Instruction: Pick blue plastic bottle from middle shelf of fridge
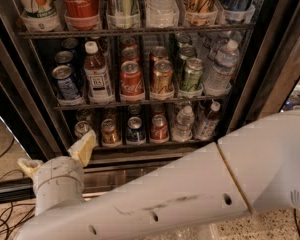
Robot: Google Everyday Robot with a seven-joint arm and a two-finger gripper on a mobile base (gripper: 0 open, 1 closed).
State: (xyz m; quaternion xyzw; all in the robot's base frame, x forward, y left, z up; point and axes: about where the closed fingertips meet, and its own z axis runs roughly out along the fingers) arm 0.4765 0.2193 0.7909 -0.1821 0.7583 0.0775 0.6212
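The blue plastic bottle (pixel 96 75) holds brown drink, with a white cap and a white label with dark print. It stands upright at the front left of the middle shelf (pixel 140 103) of the fridge (pixel 240 89), between a blue can and a red Coca-Cola can. My gripper (pixel 57 156) is at the lower left, below the bottom shelf and in front of the fridge's steel base. Its two pale fingers (pixel 83 146) are spread apart and empty. The bottle is well above and slightly right of it.
The middle shelf also holds a blue can (pixel 66 82), a red can (pixel 131 79), a gold can (pixel 161 77), a green can (pixel 192 75) and a clear water bottle (pixel 221 68). More cans and bottles fill the shelves above and below. My white arm (pixel 190 194) crosses the foreground. Cables (pixel 5 219) lie on the floor.
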